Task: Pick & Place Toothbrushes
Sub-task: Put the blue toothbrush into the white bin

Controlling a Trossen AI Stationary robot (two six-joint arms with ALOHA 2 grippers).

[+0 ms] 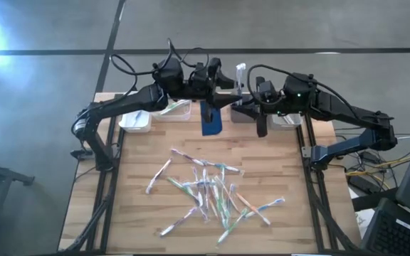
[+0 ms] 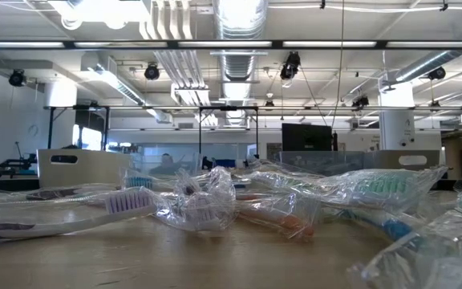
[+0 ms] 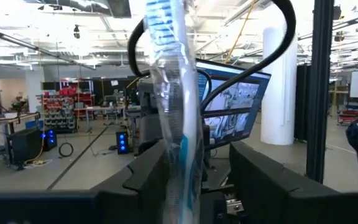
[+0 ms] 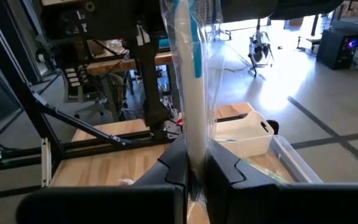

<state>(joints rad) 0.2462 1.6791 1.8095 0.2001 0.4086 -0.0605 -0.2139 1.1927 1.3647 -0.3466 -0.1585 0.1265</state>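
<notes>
One toothbrush (image 4: 188,74) in a clear wrapper, white with a teal stripe, stands upright in the air over the table's far middle (image 1: 240,71), and my right gripper (image 4: 194,165) is shut on it. Its blue-bristled head (image 3: 163,18) points up. My left gripper (image 3: 194,168) is open, one finger on each side of this toothbrush's shaft (image 3: 179,124). The wrapper lies close to one finger (image 3: 145,177); whether it touches it I cannot tell. Several wrapped toothbrushes (image 1: 212,192) lie scattered flat on the wooden table (image 2: 215,201). My right gripper pinches the toothbrush's lower handle (image 4: 194,140), wrapper and all, between its two fingers. The fingers come in about level from the table's right and lie across the shaft. The toothbrush stands upright above them, lifted clear of the table.
A dark blue pad (image 1: 211,119) lies below the two grippers. Along the far edge stand a white bin (image 1: 135,122), a clear bin (image 1: 175,110), a grey bin (image 1: 242,115) and another white bin (image 1: 287,119). Bare wood (image 1: 141,163) lies left of the pile.
</notes>
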